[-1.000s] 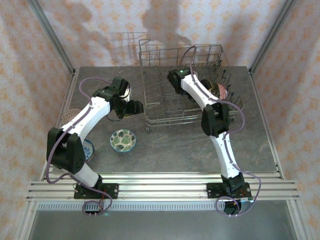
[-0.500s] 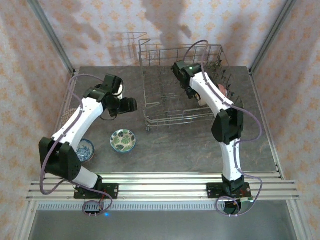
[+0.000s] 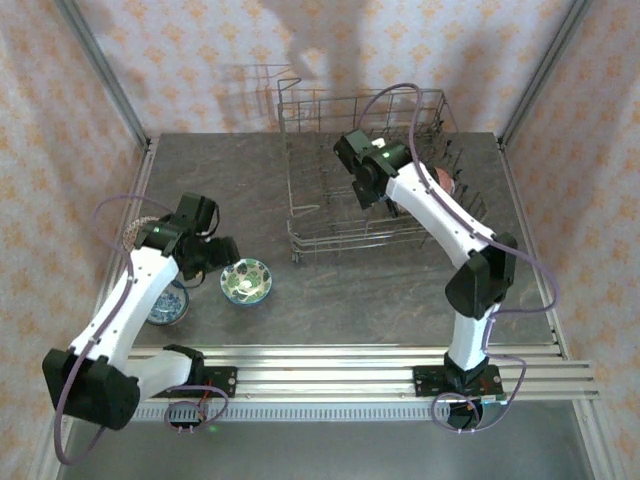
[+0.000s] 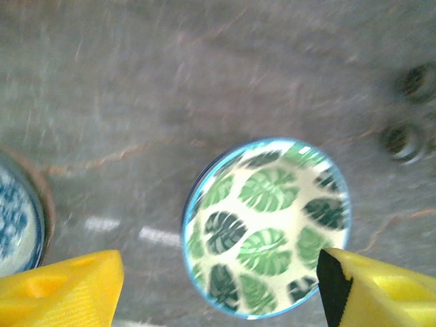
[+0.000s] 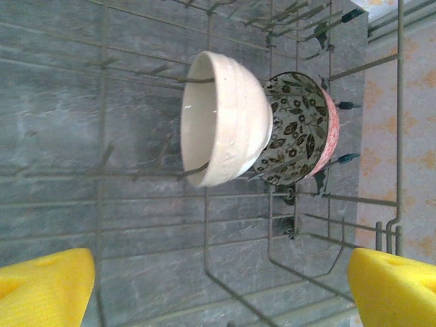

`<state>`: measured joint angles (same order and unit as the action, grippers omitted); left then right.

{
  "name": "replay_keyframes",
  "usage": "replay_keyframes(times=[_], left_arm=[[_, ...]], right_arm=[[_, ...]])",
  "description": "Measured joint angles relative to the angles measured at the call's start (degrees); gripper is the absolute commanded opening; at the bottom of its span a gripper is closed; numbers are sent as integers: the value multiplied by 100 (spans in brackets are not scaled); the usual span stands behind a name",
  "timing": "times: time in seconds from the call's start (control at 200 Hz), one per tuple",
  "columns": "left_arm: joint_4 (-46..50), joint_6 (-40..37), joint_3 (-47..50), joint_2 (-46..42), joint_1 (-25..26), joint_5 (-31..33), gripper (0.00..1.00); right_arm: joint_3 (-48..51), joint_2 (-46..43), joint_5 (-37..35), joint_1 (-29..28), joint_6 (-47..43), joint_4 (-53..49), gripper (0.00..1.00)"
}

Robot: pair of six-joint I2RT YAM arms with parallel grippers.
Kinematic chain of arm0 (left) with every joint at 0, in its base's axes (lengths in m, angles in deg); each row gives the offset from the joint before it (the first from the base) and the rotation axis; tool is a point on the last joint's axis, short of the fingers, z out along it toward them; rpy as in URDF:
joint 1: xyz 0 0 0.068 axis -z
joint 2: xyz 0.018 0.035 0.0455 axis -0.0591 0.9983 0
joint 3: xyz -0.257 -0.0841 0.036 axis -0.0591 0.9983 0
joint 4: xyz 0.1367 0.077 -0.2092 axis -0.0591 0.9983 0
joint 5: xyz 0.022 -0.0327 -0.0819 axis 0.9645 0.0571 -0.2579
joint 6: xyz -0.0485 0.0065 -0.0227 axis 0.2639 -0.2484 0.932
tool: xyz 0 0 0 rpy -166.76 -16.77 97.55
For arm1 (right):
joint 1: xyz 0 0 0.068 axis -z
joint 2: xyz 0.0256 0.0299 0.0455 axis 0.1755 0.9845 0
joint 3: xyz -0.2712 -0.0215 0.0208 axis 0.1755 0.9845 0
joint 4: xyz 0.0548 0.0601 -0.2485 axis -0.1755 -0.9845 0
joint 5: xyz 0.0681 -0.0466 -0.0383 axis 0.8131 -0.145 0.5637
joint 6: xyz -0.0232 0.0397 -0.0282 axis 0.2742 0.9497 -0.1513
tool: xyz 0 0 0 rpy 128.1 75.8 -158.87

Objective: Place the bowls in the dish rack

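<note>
A green leaf-patterned bowl (image 4: 266, 225) (image 3: 246, 281) sits upright on the table. My left gripper (image 4: 219, 283) (image 3: 218, 265) hangs open just above it; one yellow finger (image 4: 381, 289) overlaps its rim and the other stands off to the side. A blue-patterned bowl (image 4: 17, 204) (image 3: 168, 305) sits beside it. In the dish rack (image 3: 300, 238) (image 5: 204, 225) a cream bowl (image 5: 225, 129) stands on edge between tines, against a dark floral bowl (image 5: 300, 129) with a pinkish-red outside (image 3: 443, 180). My right gripper (image 5: 218, 289) (image 3: 383, 198) is open and empty over the rack floor, apart from the cream bowl.
A brownish bowl (image 3: 137, 235) sits at the table's left edge, partly behind the left arm's cable. The rack's raised wire sides (image 3: 360, 100) surround my right gripper. A metal rail (image 3: 320, 365) runs along the near edge of the table.
My left arm has swung from beside the rack toward the front and now hovers over the green bowl. My right gripper has opened wider and drawn back from the cream bowl.
</note>
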<state>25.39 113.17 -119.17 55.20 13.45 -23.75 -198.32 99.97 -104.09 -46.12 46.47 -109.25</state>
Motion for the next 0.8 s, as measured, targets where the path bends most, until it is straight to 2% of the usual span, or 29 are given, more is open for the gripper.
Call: replay_keyframes(times=[0.225,0.435,0.801], left_arm=[[-44,437,887,-579,0,-42,72],[-297,490,1099,-356,0,-214,68],[-645,415,1126,103,4,-439,56]], right_arm=[[581,-660,81,-374,455,7,94],[1023,-811,155,-573,837,26,94],[1244,-905,201,-586,1198,157,94]])
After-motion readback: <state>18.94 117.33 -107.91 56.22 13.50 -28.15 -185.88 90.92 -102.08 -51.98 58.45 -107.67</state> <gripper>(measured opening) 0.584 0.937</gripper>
